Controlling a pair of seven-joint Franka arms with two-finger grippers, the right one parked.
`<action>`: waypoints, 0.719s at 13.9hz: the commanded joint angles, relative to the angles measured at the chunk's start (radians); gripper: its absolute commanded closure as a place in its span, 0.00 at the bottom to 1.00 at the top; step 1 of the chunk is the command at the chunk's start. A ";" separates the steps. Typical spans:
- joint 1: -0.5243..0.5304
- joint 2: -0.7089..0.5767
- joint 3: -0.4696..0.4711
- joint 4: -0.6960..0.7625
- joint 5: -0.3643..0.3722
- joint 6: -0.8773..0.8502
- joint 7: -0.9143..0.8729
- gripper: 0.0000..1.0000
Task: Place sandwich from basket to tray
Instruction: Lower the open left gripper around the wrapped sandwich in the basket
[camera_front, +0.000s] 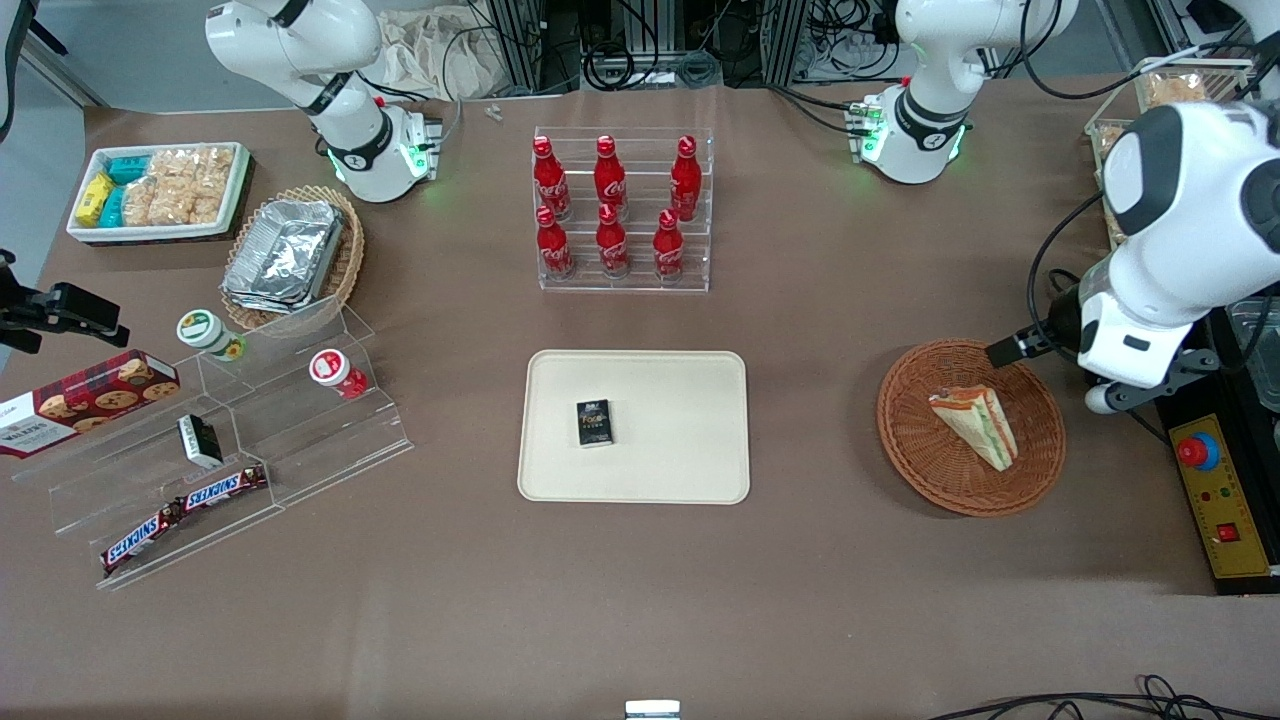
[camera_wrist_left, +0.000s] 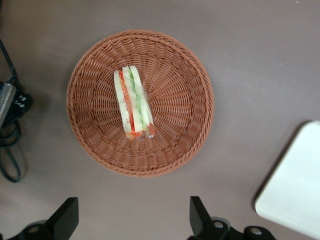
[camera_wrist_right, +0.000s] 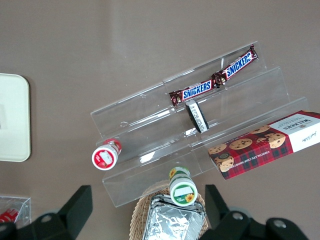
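Gripper (camera_wrist_left: 134, 220) is hovering above the basket (camera_wrist_left: 185, 135), fingers spread wide for the grab; the sandwich (camera_wrist_left: 133, 103) is lying inside it, with the tray (camera_front: 690, 470) waiting mid-table.

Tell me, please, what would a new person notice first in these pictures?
Probably the six red cola bottles on a clear rack, farther from the front camera than the cream tray. Next, the sandwich in the brown wicker basket, with the open gripper above the table beside it.
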 joint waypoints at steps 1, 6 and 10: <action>0.011 0.028 0.000 -0.062 0.002 0.100 -0.064 0.00; 0.039 0.094 0.000 -0.152 0.025 0.278 -0.092 0.00; 0.041 0.169 0.003 -0.182 0.033 0.401 -0.144 0.00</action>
